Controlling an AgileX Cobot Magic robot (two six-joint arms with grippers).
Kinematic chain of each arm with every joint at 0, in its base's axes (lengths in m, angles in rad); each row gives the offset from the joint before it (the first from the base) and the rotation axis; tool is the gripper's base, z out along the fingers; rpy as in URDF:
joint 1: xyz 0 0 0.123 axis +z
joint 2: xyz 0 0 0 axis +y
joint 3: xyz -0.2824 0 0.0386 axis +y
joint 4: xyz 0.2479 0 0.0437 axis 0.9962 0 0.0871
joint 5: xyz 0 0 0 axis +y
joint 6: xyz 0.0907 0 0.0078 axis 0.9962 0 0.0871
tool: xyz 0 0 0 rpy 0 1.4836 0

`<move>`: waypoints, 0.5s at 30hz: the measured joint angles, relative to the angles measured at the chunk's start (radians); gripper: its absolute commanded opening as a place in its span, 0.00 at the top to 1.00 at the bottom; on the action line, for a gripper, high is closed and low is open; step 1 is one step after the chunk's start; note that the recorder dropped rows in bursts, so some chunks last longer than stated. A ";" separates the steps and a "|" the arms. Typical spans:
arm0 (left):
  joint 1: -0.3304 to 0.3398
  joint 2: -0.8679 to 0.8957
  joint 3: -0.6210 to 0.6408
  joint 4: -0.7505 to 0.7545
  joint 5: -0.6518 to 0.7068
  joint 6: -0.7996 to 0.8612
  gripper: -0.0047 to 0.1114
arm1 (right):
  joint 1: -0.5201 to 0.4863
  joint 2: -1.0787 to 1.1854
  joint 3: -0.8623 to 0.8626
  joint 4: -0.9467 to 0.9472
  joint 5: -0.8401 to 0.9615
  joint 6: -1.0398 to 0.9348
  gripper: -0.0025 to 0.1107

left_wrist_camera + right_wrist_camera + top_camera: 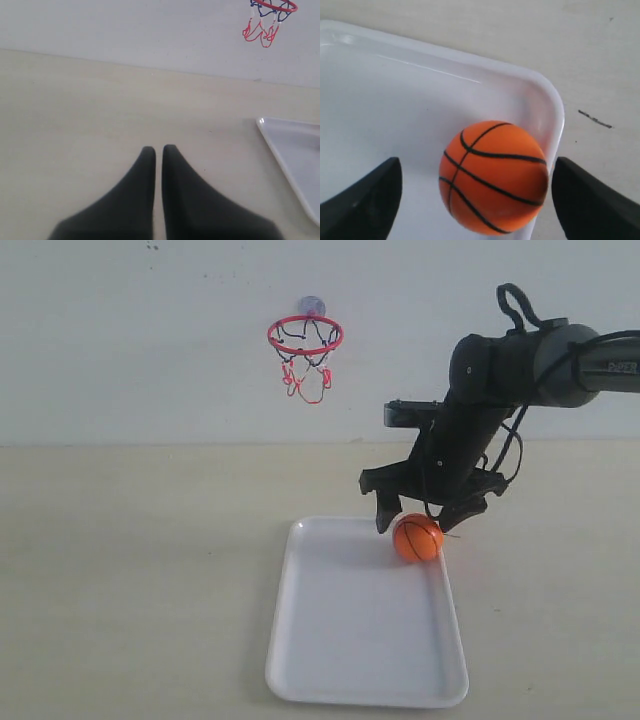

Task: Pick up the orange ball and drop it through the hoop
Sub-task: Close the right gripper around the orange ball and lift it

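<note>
On the table [120,570], the white tray [350,640] lies near and right of the far hoop [305,336], with the orange ball [417,538] in its far right corner, close against the rim. The ball looks light, slightly squashy and ready to roll, so I'd pinch it across its widest middle. The right claw [418,521] hangs open astride it; the left claw [158,150] is closed, empty.

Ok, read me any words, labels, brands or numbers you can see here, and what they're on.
Pale lettering on the right arm: too small and blurred to read.
The orange ball, hoop and white tray: no text visible.
</note>
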 measured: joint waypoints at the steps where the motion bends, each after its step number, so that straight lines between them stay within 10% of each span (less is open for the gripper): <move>1: 0.000 0.000 0.000 0.000 0.000 0.000 0.92 | 0.000 0.008 -0.006 -0.003 0.010 0.008 0.30; 15: 0.000 0.000 0.000 0.000 0.000 0.000 0.92 | 0.000 0.013 -0.021 -0.030 0.019 0.016 0.30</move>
